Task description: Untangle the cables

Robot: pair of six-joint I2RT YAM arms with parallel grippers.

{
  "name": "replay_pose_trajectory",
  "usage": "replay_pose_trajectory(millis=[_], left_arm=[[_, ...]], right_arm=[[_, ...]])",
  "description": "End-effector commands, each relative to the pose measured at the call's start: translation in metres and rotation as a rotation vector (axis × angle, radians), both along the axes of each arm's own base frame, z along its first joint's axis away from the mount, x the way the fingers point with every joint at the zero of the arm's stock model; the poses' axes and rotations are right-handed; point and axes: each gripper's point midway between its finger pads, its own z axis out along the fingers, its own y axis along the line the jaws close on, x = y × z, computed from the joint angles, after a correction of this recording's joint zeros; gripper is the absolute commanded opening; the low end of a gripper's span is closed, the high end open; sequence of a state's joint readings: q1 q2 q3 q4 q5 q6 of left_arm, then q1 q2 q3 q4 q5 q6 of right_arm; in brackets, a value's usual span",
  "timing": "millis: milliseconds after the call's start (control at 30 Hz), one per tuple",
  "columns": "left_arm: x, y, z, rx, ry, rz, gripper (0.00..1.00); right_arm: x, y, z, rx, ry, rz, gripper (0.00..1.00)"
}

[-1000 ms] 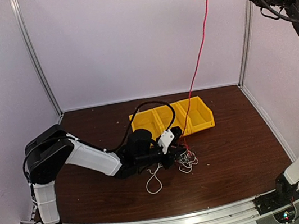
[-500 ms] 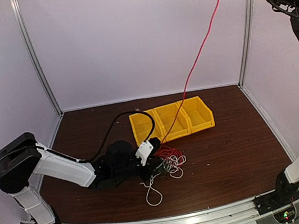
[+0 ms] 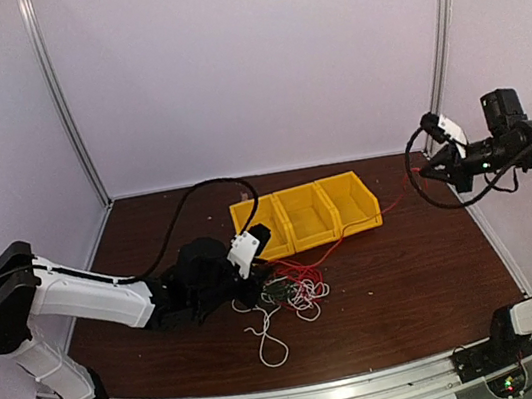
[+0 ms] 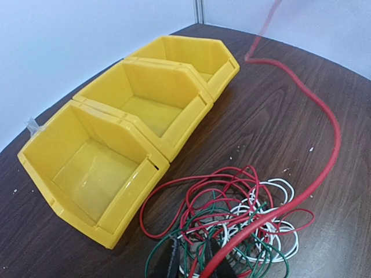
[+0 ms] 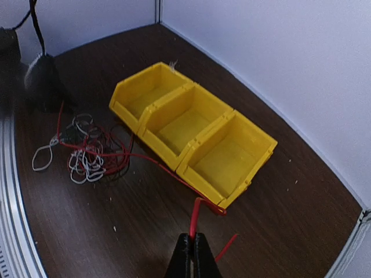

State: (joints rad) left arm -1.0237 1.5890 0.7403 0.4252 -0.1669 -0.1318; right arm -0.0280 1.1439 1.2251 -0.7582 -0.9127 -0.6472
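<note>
Pinching the red cable [image 5: 195,217], likely limp and light, near its free end, the right tool [image 5: 190,246] is clenched; whether the left tool [image 4: 192,260] grips the tangle [image 4: 243,226] is unclear.

Top cam high, rear; wrist cams close, share yellow bins [image 4: 185,124] (opp. sides).

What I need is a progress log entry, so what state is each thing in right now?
red cable: one end pinched, the rest running into the tangle.
tangle: red, white and green loops knotted together on the table.
yellow bins: three, upright, empty.
right fingers: shut on the red cable.
left fingers: raised above the tangle's edge; grip unclear.
</note>
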Motion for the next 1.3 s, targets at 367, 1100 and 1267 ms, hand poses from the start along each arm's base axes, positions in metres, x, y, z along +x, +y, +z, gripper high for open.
replay_pose_trajectory(millis=[367, 1100, 1267], left_arm=[[0.005, -0.032, 0.015, -0.098, 0.016, -0.052, 0.17], [-0.002, -0.045, 0.031, -0.215, 0.036, -0.105, 0.18], [-0.002, -0.045, 0.032, -0.221, 0.039, -0.108, 0.17]], right_arm=[[-0.053, -0.047, -0.129, -0.427, 0.120, 0.030, 0.70], [-0.047, 0.173, -0.149, -0.265, 0.027, 0.535, 0.67], [-0.041, 0.171, -0.170, -0.341, 0.007, 0.540, 0.64]])
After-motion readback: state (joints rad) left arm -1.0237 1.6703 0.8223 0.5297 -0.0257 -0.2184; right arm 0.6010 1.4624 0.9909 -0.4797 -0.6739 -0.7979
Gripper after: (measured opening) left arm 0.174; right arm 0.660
